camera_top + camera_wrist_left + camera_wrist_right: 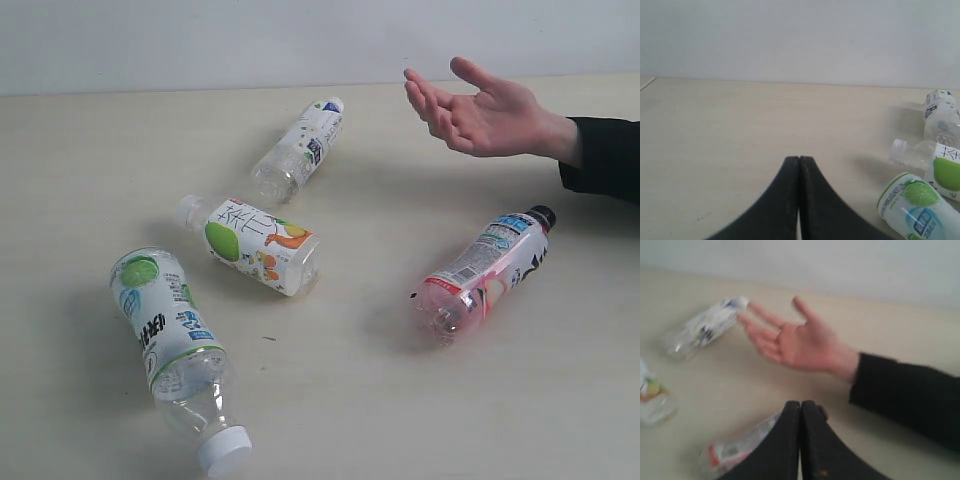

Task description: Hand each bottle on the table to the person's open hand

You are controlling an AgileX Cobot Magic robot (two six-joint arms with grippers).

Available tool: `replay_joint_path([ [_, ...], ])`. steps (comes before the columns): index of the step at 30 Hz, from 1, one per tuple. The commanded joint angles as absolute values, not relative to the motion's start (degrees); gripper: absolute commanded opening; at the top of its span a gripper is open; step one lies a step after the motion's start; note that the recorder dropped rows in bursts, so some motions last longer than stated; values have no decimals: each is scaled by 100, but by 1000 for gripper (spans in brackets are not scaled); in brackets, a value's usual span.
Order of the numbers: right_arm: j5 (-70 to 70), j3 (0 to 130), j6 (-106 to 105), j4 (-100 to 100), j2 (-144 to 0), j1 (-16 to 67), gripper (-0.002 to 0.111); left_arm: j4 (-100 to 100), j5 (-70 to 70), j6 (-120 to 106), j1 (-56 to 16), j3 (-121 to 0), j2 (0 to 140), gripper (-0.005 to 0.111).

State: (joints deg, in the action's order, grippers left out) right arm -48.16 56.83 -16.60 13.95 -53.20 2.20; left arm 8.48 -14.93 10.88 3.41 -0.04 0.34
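Left gripper (799, 162), right gripper (800, 407) clenched, empty. Four bottles (262, 246) lying on table (90, 160); open hand (487, 117) at 2 o'clock.

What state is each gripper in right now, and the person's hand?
Left gripper: shut, holding nothing.
Right gripper: shut, holding nothing.
Hand: open, empty.

This reads as a plain robot lab or test room. A wide, pale wood-grain bench (340, 420) meets a bare white wall (200, 40). Spread over the bench, all lying on their sides, are a pink bottle (485, 275), a slim white bottle (300, 150), a middle green-fruit bottle (262, 248) and a nearer green-fruit bottle (165, 320). A person's open hand (485, 115), black-sleeved, is held above the bench.
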Motion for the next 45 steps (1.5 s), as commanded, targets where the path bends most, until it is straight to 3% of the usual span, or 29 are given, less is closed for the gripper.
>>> replay_joint_path([
  [1,-6275,6249,-2099,1655,-6298,712,0,861,-1459,1095,349,0,0,0],
  [13,-6609,6353,-717,1271,-7675,1808,0,861,-1459,1095,349,0,0,0],
  [20,-5956,6236,1490,1132,-7980,1870,0,861,-1459,1095,349,0,0,0],
  [29,-5121,5388,2320,687,-8001,1870,2,861,-1459,1095,349,0,0,0],
  [36,-4476,5027,2842,794,-8001,1870,33,861,-1459,1095,349,0,0,0],
  [42,-3596,4425,2887,854,-8001,1870,73,861,-1459,1095,349,0,0,0],
  [45,-3448,4356,2887,907,-8055,1870,80,861,-1459,1095,349,0,0,0],
])
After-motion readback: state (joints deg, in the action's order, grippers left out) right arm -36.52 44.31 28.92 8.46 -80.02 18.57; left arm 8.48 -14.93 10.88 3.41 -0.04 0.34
